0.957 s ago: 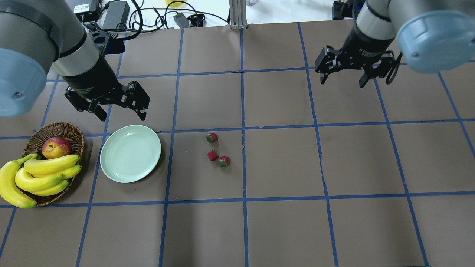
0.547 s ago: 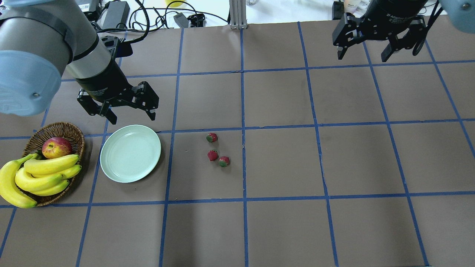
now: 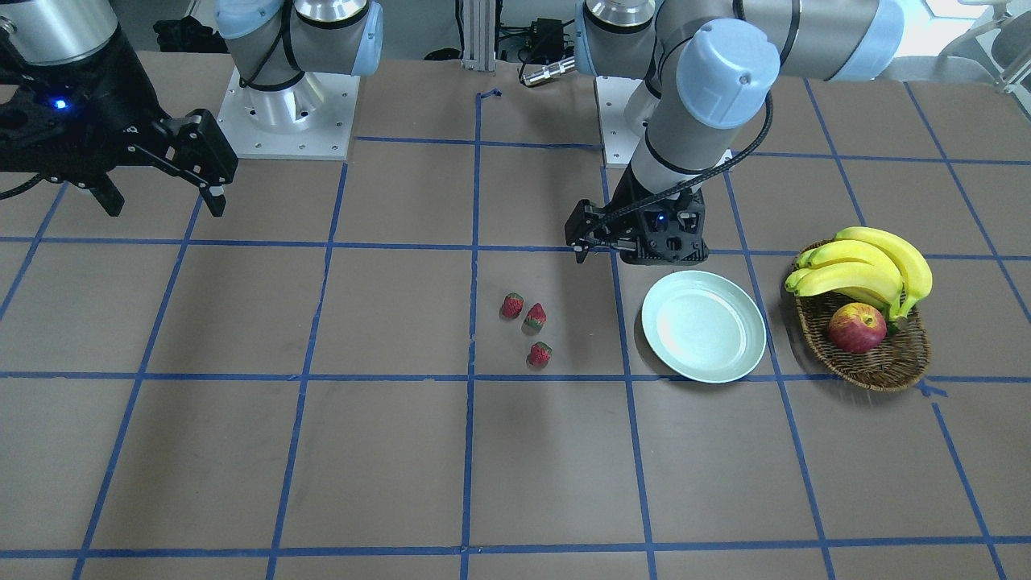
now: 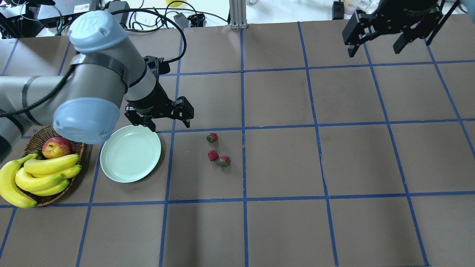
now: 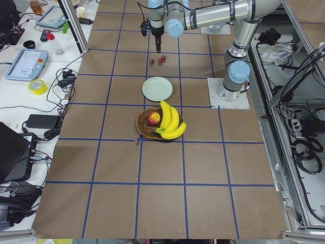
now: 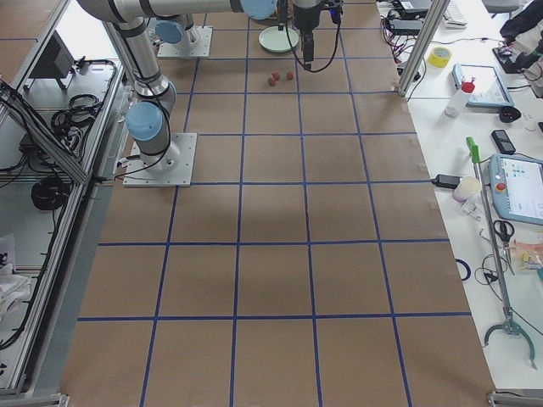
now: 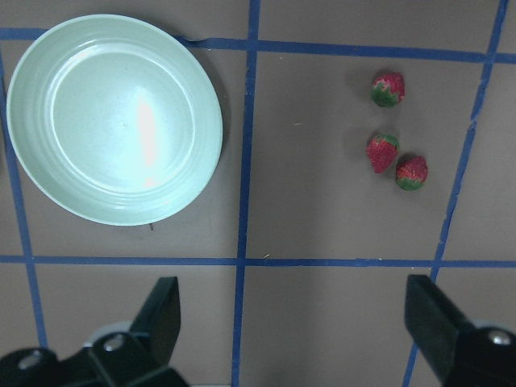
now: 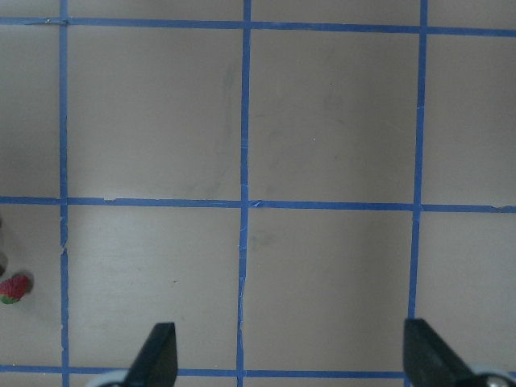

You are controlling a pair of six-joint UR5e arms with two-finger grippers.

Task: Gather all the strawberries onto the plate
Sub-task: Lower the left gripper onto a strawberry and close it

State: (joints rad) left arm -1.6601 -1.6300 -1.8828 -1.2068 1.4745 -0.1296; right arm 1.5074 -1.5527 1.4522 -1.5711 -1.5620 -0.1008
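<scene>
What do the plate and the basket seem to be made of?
The plate looks like smooth, glossy plastic or melamine in pale mint green. A bright streak of light reflects off its centre. Glazed ceramic cannot be ruled out. The basket looks like matte brown woven wicker, with interlaced strands showing along its wall.

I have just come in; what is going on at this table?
Three small red strawberries with green caps lie on the brown table, none yet in the empty round mint-green plate beside them. The left gripper hangs open and empty near the plate's rim, seemingly about to fetch them. The right gripper, also open, is far off at the table's other side.
</scene>
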